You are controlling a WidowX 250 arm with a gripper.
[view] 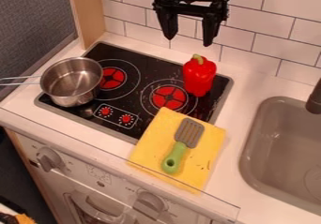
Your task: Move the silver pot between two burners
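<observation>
White oven front (119, 185) comes nearest, below the front edge of the bench (113, 152), with two large grey knobs and a curved handle. Just behind that edge, toward its middle, lies a yellow cloth (150, 136), its far corner overlapping the front right part of the black stove (141, 124). On the cloth rests a spatula (189, 133), its green handle toward the front edge and its slotted grey head toward the back. At the bench's right side is a grey-brown sink (256, 143), with part of a dark faucet (315, 99) beside it. The silver pot (72, 80) stands upright at the left side of the stove, overlapping the outer ring of the left burner (113, 78), its wire handle pointing out past the bench's left edge. Near the stove's back right corner a red pepper (199, 78) stands upright, behind the right burner (169, 98). Above the bench's back edge, before the white tiled wall (270, 12), hangs the black tool (188, 41), its two fingers spread apart and pointing down.
</observation>
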